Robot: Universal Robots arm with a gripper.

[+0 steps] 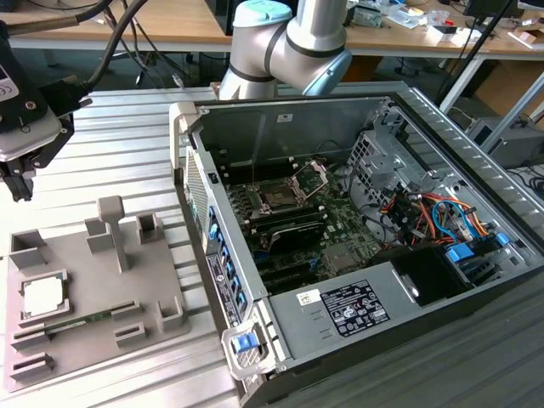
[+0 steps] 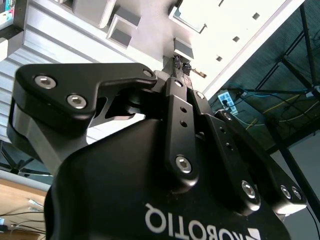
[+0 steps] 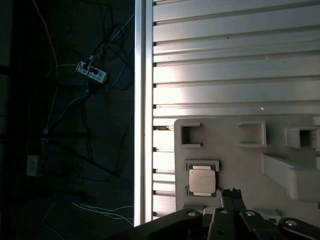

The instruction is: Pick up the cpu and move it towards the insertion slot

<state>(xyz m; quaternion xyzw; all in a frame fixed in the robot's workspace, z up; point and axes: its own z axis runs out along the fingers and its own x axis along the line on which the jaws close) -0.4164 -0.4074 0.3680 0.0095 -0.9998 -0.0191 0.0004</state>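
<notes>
The cpu [image 3: 202, 180] lay flat in the tray [image 3: 235, 160], likely light, stiff, fragile, best pinched by 2 opposite edges; the gripper [image 3: 233, 191] hung above, closed on nothing

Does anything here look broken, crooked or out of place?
Nothing stands out. The cpu lies flat and square in its tray recess, with the gripper hanging near it. In the exterior view, the slot sits inside the opened case with its load plate raised.
</notes>
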